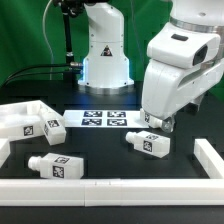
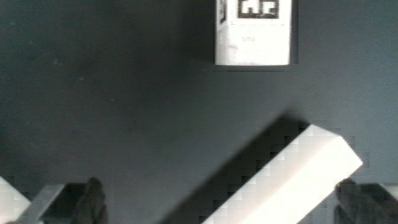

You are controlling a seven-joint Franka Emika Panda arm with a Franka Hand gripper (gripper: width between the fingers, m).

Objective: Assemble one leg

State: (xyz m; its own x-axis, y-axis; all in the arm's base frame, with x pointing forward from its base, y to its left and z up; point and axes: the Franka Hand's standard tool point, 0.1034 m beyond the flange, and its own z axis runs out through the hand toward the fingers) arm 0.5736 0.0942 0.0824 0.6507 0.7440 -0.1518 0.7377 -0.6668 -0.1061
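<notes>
White rail (image 1: 120,185), then loose leg (image 1: 55,165); gripper (image 1: 157,124), jaws apart, nr 2nd leg (image 1: 150,143).

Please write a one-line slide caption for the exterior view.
The open gripper hangs close beside one leg; another leg lies loose on the table.

A matte black desk (image 1: 100,150), edged along its near side by a low white rail (image 1: 120,186), stands under even light before a plain green backdrop (image 1: 30,40).
</notes>
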